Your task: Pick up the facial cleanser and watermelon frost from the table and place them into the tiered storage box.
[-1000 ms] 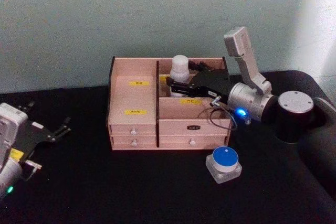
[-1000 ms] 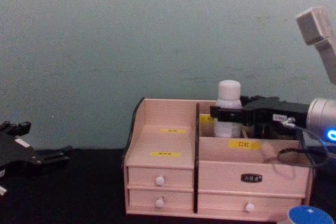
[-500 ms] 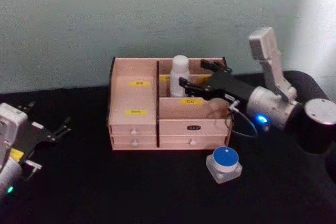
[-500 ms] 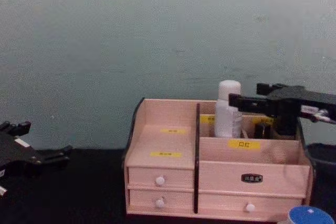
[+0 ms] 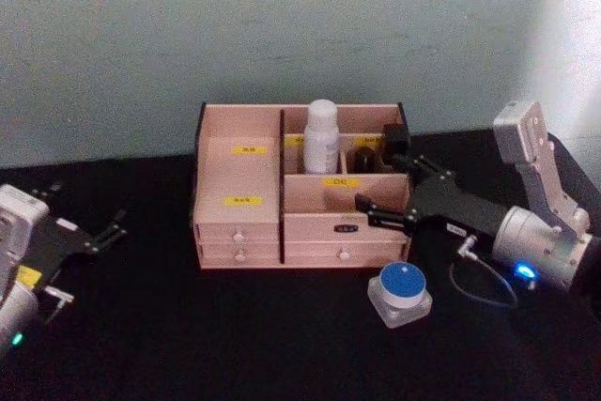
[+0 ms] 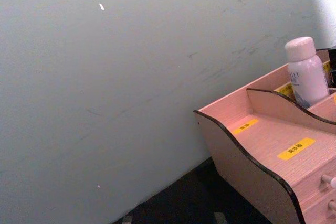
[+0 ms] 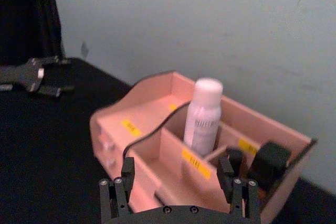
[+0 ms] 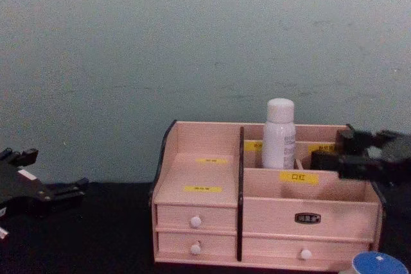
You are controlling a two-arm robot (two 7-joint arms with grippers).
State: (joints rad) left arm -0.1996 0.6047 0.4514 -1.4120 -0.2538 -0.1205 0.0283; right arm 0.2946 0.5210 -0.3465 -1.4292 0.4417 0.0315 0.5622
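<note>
our right gripper (image 5: 385, 178), centre-right, has its fingers (image 5: 377, 216) spread wide, empty; the facial cleanser (image 5: 321, 133) stands in the tiered storage box (image 5: 239, 176), up-left of them, untouched. our left gripper (image 5: 86, 211) sits lower left, fingers spread.

You see the bottle (image 8: 279, 134) with its lower part hidden behind the partition of the box (image 8: 205, 206). The chest view's bottom edge crops the jar (image 8: 379, 265) to a sliver of blue lid. The yellow labels (image 5: 243, 200) are too small to read, and a dark item (image 5: 362, 156) in the rear compartment cannot be identified.
</note>
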